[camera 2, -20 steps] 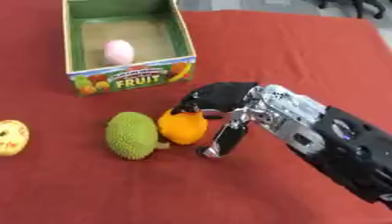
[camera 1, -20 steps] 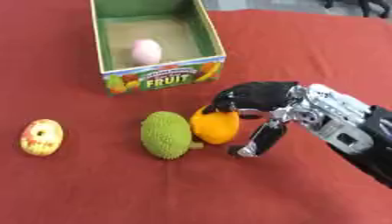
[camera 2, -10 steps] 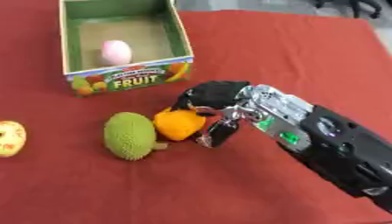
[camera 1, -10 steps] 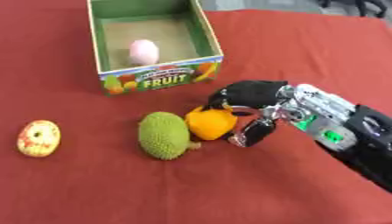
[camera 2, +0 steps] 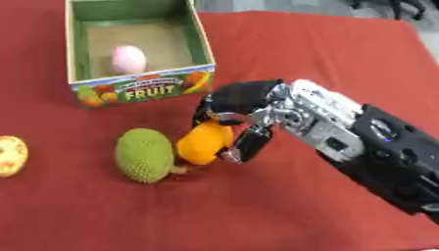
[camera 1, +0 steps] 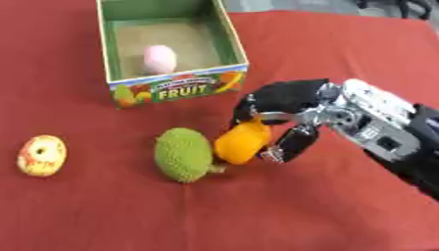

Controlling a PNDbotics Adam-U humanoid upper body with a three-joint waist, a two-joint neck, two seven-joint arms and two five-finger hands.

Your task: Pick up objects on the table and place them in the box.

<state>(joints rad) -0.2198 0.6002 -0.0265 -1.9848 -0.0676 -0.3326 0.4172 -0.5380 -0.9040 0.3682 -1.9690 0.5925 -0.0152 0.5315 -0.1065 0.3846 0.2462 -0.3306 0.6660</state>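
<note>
Red cloth table: small orange fruit is gripped by right hand, fingers curled round it. Pick-up step; next, lift & carry to green cardboard fruit box.

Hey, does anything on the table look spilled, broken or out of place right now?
Nothing stands out. The box sits upright with a pink item inside; the green fruit and yellow-red fruit lie intact on the cloth. The right hand curls around the orange fruit.

box top open, green fruit just left of hand
</note>
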